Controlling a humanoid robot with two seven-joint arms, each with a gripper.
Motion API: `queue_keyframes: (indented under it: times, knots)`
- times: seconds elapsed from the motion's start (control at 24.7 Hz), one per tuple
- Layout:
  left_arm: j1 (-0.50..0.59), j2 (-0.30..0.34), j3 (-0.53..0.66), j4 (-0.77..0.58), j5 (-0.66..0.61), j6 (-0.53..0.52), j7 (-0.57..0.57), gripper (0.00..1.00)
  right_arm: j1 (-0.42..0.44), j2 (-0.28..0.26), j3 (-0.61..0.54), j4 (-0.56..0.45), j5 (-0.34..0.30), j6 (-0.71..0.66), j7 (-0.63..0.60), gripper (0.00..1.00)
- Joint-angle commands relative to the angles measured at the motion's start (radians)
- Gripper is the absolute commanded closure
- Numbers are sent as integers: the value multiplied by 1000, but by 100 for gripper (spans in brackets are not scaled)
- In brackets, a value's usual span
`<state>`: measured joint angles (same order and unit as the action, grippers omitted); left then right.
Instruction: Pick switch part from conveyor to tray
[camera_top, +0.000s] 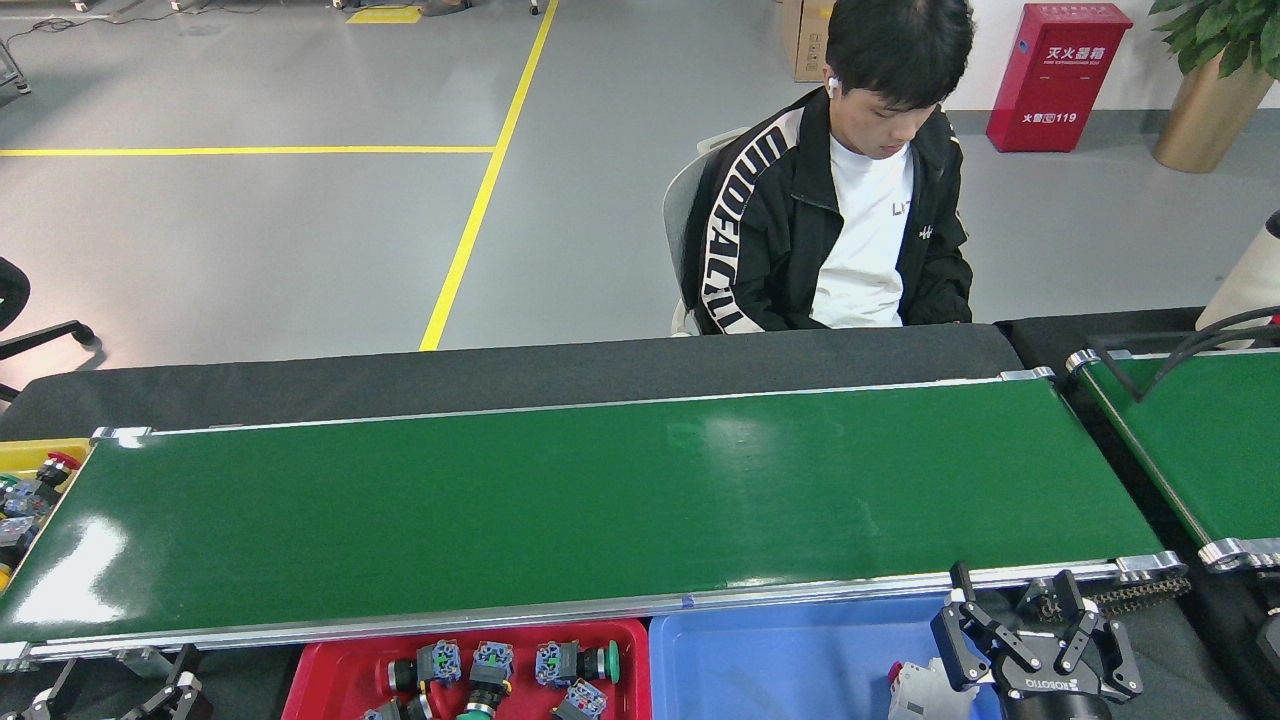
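At seven o'clock, the left gripper (115, 693) is cut by the bottom edge, only its finger ends showing, its opening unreadable. At six o'clock, the red tray (330, 665) runs off the bottom edge, cropping the lowest switch parts (478, 672). The blue tray (790, 660) is likewise cut, its right side hidden behind the right gripper (1030, 625), and a grey-white part (925, 692) there is half cropped. At nine o'clock, the yellow bin (25, 458) is cut off by the left edge. At three o'clock, the second green belt (1205, 440) shows only in part.
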<state>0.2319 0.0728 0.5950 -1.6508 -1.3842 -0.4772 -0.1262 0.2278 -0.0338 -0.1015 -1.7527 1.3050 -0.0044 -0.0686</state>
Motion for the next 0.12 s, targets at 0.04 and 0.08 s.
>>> queue_keyframes:
  times: [0.04, 0.08]
  knots:
    - [-14, 27, -3, -6, 1, 0, 10, 2, 16, -17, -24, -17, -1, 0, -11, 1]
    - [-14, 27, -3, -4, 1, 0, 10, 2, 18, -15, -30, -17, -1, -2, -13, 1]
